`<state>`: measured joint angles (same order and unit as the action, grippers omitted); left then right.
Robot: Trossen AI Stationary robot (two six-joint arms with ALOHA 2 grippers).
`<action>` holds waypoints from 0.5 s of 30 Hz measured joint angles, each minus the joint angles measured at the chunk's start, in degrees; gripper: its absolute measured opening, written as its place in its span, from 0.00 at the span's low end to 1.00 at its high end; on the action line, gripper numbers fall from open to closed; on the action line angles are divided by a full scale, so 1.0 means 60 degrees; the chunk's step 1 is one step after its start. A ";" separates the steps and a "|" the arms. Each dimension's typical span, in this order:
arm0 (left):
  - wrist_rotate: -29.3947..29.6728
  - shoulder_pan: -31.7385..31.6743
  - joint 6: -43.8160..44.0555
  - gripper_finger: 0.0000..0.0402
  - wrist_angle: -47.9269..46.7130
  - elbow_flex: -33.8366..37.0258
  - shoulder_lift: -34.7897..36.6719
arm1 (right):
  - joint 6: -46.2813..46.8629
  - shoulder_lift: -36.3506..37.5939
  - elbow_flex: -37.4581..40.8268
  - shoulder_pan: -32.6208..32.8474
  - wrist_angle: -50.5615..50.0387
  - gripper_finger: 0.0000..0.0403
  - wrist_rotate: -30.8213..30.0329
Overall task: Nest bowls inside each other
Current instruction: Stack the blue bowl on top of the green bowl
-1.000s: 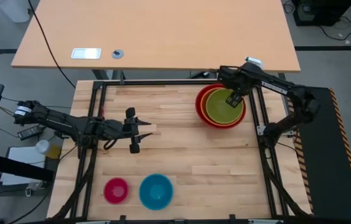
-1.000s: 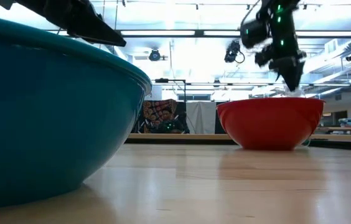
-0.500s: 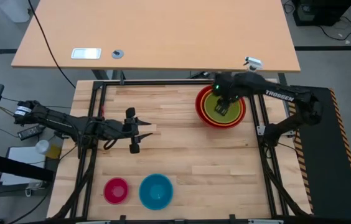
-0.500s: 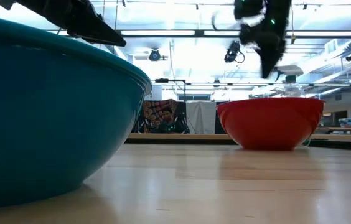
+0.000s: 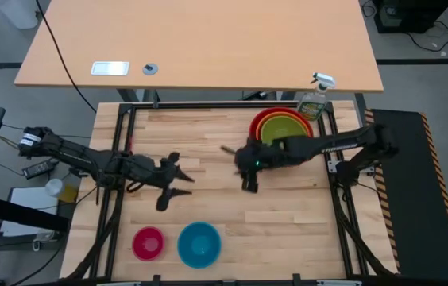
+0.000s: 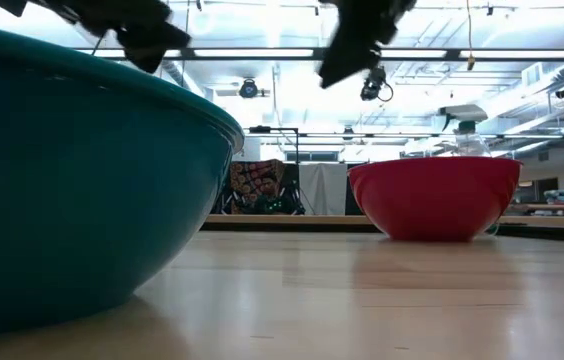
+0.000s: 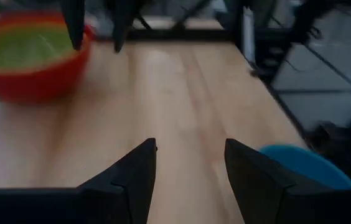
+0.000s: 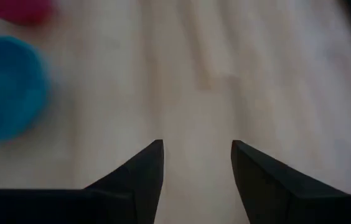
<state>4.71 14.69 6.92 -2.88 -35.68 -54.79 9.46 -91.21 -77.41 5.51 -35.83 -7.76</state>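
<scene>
High view has the red bowl [image 5: 280, 135] at the table's [image 5: 224, 206] far right corner, sitting upright with its mouth facing up. The orange bowl [image 5: 285, 129] is inside it, and the green bowl [image 5: 287, 132] is inside that. They're round, so there's no real long axis to speak of.

The blue bowl [image 5: 199, 244] and the pink bowl [image 5: 148, 242] are side by side at the near edge, well apart from the red bowl, pink just left of blue, both mouth up.

The right gripper [image 5: 238, 165] hangs over bare wood just left of the red bowl, fingers spread with nothing between them. The left gripper [image 5: 173, 181] is further left, mid-table, jaws wide and empty too.

A spray bottle [image 5: 314, 98] stands just behind the red bowl.
</scene>
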 joint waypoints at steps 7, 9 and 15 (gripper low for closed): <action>0.0151 0.1605 0.1203 0.48 -0.1203 -0.0001 -0.0050 | 0.0552 -0.1563 -0.0381 0.1202 0.1477 0.48 0.0268; 0.0512 0.2091 0.1521 0.48 -0.1213 0.0004 -0.0062 | 0.0811 -0.2075 -0.0765 0.1465 0.1465 0.48 0.0244; 0.1232 0.3143 0.2918 0.48 -0.1720 0.0004 -0.0056 | 0.1436 -0.3180 -0.1888 0.2071 0.0865 0.48 -0.0512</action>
<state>12.10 33.54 24.43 -13.20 -35.66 -55.12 18.08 -110.29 -88.74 17.93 -30.64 -10.84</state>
